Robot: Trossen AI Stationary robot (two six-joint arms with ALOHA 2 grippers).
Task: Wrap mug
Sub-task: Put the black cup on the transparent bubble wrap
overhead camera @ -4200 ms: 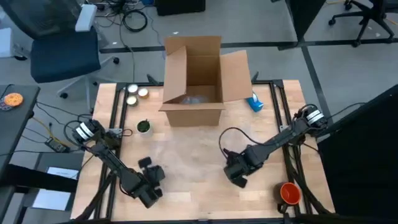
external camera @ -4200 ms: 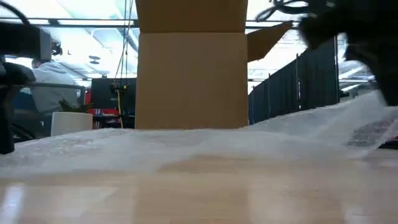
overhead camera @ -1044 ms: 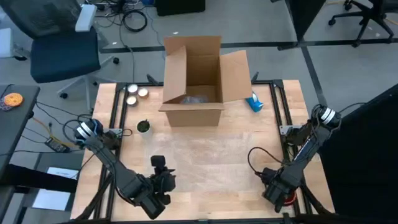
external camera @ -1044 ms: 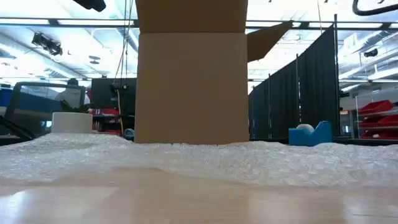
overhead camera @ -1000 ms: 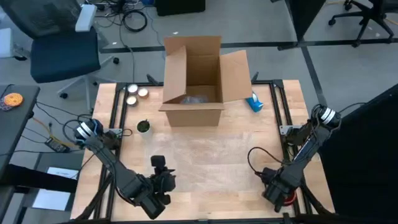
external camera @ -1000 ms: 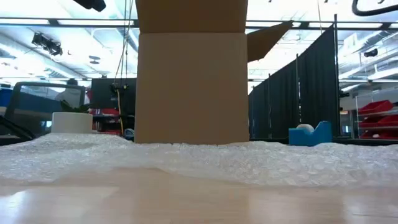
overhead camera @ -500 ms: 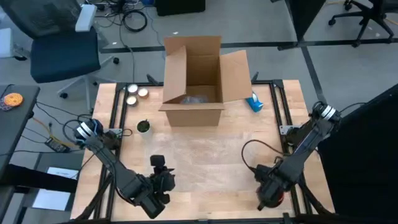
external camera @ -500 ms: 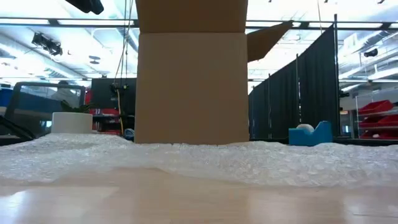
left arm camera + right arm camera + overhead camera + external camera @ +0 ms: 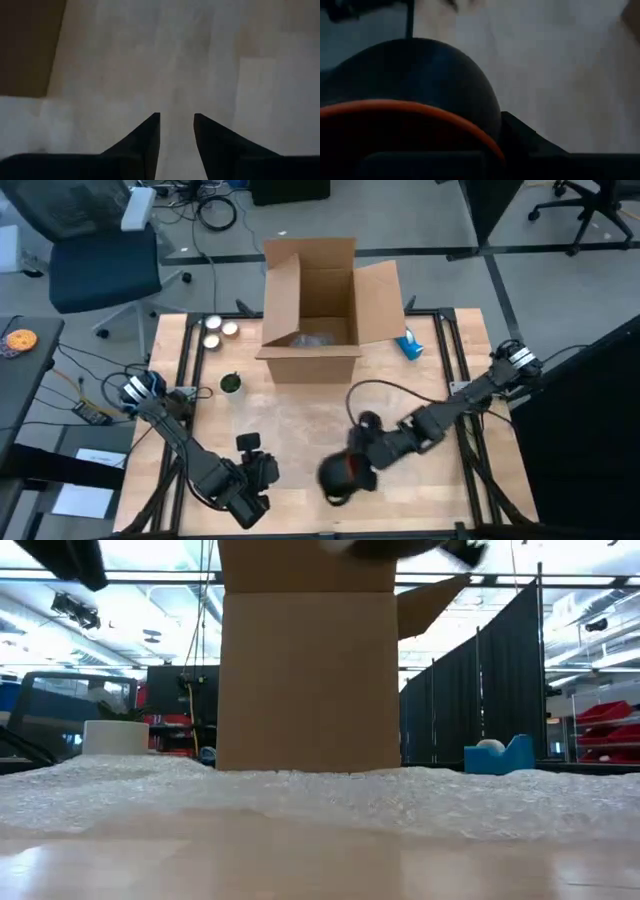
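Carrying the orange-rimmed mug (image 9: pixel 343 473), clamped in its fingers, above the bubble wrap sheet (image 9: pixel 320 430), the right gripper (image 9: pixel 352 470) risks a skewed set-down that rucks it, while the left gripper (image 9: pixel 262 470) waits alongside, fingers slightly apart.

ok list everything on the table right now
box: 1, brown cardboard, open, far middle of table
bubble wrap: 1 sheet, clear, spread flat at table centre
mug: 1, orange rim, dark body, held above the wrap
tape dispenser: 1, blue, right of box
plant pot: 1, small, green top, left of box
round items: 3, pale, far left corner
left gripper: open, near left edge
right gripper: shut on mug
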